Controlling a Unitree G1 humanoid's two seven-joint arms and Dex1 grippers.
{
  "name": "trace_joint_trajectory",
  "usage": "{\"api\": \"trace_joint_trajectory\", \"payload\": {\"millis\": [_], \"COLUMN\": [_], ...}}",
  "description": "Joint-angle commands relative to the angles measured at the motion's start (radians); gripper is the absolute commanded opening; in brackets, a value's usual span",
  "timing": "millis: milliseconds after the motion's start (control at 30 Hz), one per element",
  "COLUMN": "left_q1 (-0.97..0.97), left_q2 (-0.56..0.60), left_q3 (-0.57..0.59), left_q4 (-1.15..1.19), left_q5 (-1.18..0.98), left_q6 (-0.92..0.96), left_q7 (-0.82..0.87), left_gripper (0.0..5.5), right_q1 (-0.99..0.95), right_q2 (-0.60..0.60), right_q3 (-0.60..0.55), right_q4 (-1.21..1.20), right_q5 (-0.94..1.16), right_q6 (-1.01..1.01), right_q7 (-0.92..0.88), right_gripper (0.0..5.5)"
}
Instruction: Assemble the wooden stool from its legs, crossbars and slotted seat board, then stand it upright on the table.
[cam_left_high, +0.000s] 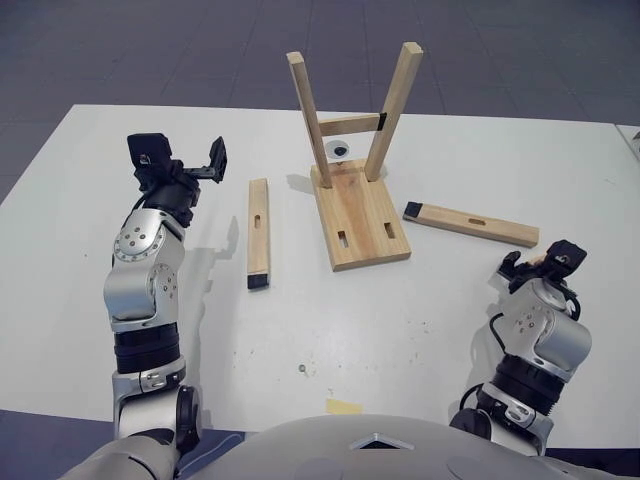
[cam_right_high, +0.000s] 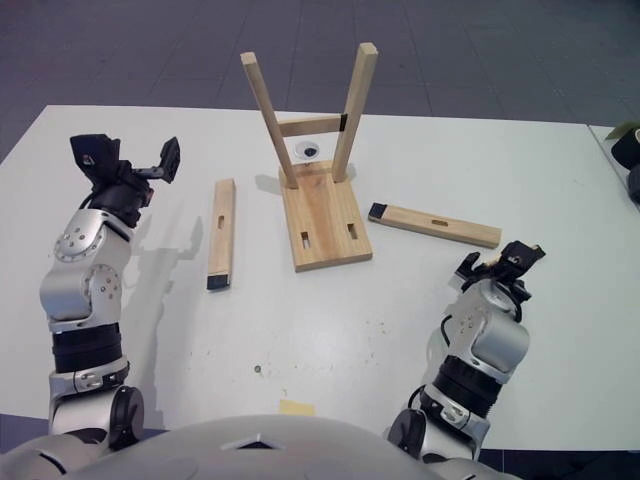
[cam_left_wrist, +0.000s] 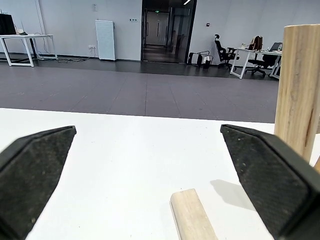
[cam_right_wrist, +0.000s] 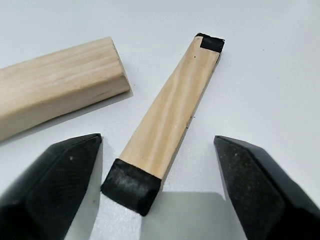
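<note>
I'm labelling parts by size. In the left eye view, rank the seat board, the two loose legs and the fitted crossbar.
1. seat board
2. loose leg on the left and loose leg on the right: look alike, so unranked
3. crossbar, smallest

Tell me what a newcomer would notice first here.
Most striking: the seat board lies flat mid-table with two upright legs at its far end, joined by a crossbar. One loose leg lies to its left, a second loose leg to its right. The right gripper is open over a short black-tipped crossbar.
</note>
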Motion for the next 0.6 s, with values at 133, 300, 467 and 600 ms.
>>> {"api": "trace_joint_trajectory", "payload": {"millis": [133, 300, 467, 600], "left_q1": [-0.012, -0.022, -0.020, -0.020], "left_q2": [0.008, 0.012, 0.009, 0.002], "left_q3": [-0.002, 0.001, -0.004, -0.006], "left_q4": [0.015, 0.027, 0.027, 0.025], "left_q5": [0.010, 0.017, 0.020, 0.020], "left_q6": [-0.008, -0.020, -0.032, -0.041], "left_q7": [-0.010, -0.007, -0.002, 0.005], "left_gripper": [5.40, 5.40, 5.40, 5.40], "right_q1": [0.005, -0.005, -0.007, -0.026], "right_q2": [0.026, 0.025, 0.003, -0.017], "right_q3": [-0.062, -0.085, -0.091, -0.087], "right_q4": [0.098, 0.137, 0.180, 0.225], "right_q5": [0.019, 0.033, 0.039, 0.053], "right_q6": [0.009, -0.002, -0.020, -0.041], "right_q7": [-0.048, -0.064, -0.055, -0.044], "right_gripper": [3.03, 2.27, 1.51, 1.29]}}
